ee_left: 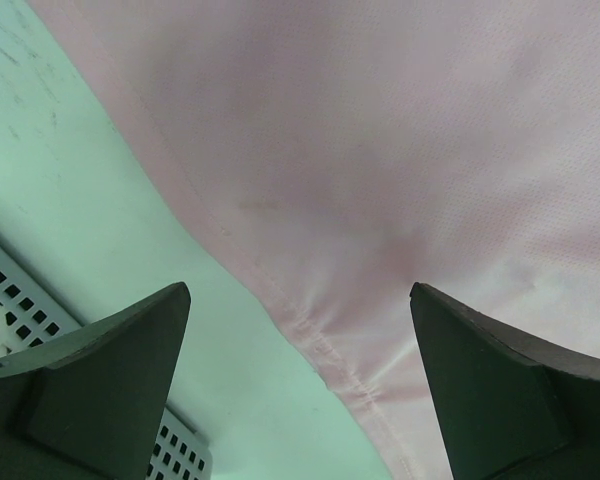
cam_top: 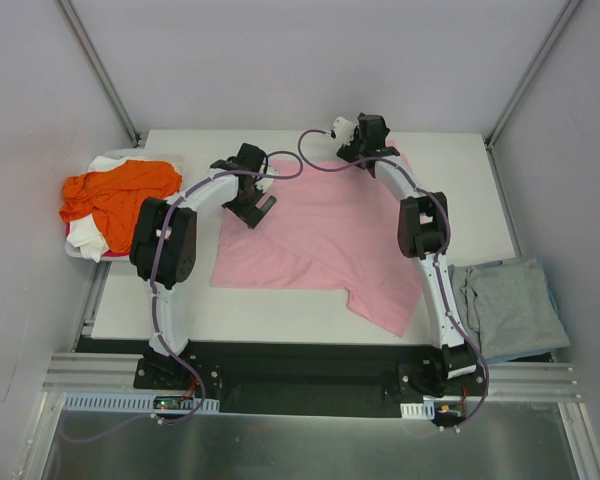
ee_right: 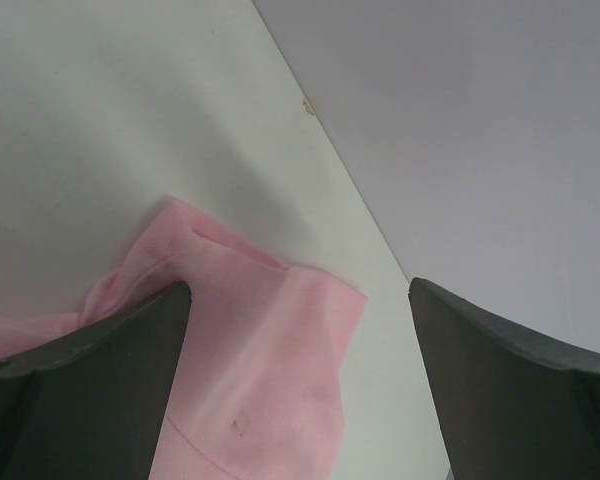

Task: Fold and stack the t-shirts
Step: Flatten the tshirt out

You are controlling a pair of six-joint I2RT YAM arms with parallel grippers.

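Observation:
A light pink t-shirt (cam_top: 320, 240) lies spread flat on the white table (cam_top: 280, 320), one sleeve pointing to the near right. My left gripper (cam_top: 257, 208) hangs open over the shirt's far left edge; in the left wrist view the hem (ee_left: 330, 350) runs between the two fingers (ee_left: 300, 330). My right gripper (cam_top: 365, 150) stands open over the far right corner, where a pink sleeve (ee_right: 260, 370) lies between its fingers (ee_right: 300, 330). An orange t-shirt (cam_top: 115, 190) sits heaped on a white one (cam_top: 85, 235) at the left. A grey-blue t-shirt (cam_top: 510, 305) lies at the right.
The orange and white shirts rest in a white perforated basket (ee_left: 20, 300) off the table's left edge. Grey walls (ee_right: 480, 120) close in the table at the back and sides. The grey-blue shirt overhangs the table's near right corner.

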